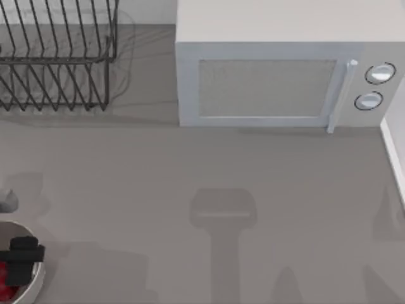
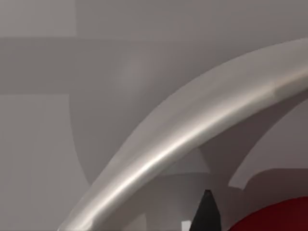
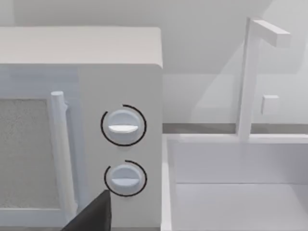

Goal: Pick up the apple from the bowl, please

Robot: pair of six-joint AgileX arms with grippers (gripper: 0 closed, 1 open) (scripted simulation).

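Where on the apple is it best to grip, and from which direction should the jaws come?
Probably from straight above, closing on the apple's two opposite sides at its widest part. It lies inside the bowl at the table's near left corner, and the thick rim blocks a sideways approach. The left gripper is over the bowl, partly covering the fruit. The apple's curved sides should seat the jaws.

Overhead, the top camera looks straight down on the worktop (image 1: 190,190) and microwave (image 1: 278,82). The left wrist camera sits very close over the bowl (image 2: 192,130) rim; the right wrist camera faces the microwave's dials (image 3: 123,125), shared with the top view.
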